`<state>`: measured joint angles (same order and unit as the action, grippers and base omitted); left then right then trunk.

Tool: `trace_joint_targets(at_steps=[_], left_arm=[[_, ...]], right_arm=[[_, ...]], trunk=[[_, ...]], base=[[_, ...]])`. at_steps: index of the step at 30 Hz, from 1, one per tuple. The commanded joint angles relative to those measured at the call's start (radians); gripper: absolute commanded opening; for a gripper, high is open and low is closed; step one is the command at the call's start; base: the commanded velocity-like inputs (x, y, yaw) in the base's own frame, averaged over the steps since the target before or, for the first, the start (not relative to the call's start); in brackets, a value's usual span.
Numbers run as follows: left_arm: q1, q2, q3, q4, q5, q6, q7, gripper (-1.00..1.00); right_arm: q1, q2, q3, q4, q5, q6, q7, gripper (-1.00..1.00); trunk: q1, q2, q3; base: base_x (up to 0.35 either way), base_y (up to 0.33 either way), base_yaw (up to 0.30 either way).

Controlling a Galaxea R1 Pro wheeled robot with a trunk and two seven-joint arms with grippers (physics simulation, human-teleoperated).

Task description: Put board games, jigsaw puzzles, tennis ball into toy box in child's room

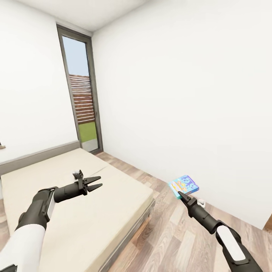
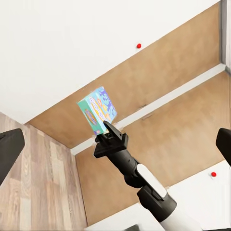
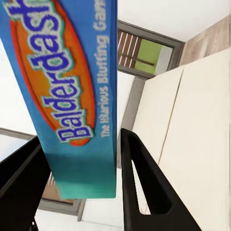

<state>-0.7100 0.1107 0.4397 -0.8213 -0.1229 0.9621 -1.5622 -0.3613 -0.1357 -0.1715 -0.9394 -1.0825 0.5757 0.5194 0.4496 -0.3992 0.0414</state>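
White walls, wood-plank floor (image 1: 181, 234) and a tall narrow window (image 1: 81, 98) in the far corner frame the room. Nearest, the left arm reaches out over the bed (image 1: 87, 226); the left gripper (image 1: 97, 182) hangs above the beige mattress with its two dark fingers spread apart, nothing between them. Mattress surface beneath it bare; dark grey frame runs along the foot edge, grey headboard at the far-left side. Right arm extends over the floor beside the bed's foot corner. The right gripper (image 1: 182, 193) is clamped on a small blue board game (image 1: 184, 186), holding it off the ground, tilted, clear of both bed and wall. In the right wrist view the box (image 3: 72, 91) sits between the two black fingers (image 3: 142, 187), its printed title reading "Balderdash" on an orange oval. In the left wrist view the same box (image 2: 97, 109) stands above the gripping fingers, teal edge showing. Beyond, grass and a slatted fence show through the window.
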Motion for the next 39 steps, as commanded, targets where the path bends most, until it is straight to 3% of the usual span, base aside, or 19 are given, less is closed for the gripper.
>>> trace_joint_targets(at_steps=[1,39], left_arm=[[0.0,0.0,0.003,-0.001,-0.011,0.01,-0.009,1.0],[0.0,0.0,0.005,-0.004,-0.011,0.01,-0.009,1.0]], right_arm=[[-0.001,0.0,-0.002,0.001,-0.009,0.009,0.001,-1.0],[-0.001,-0.001,-0.002,0.002,-0.01,0.009,-0.001,-1.0]], trunk=[[0.0,-0.001,0.0],[0.0,-0.001,0.034]], base=[[0.0,0.0,-0.266],[0.0,0.0,-0.263]])
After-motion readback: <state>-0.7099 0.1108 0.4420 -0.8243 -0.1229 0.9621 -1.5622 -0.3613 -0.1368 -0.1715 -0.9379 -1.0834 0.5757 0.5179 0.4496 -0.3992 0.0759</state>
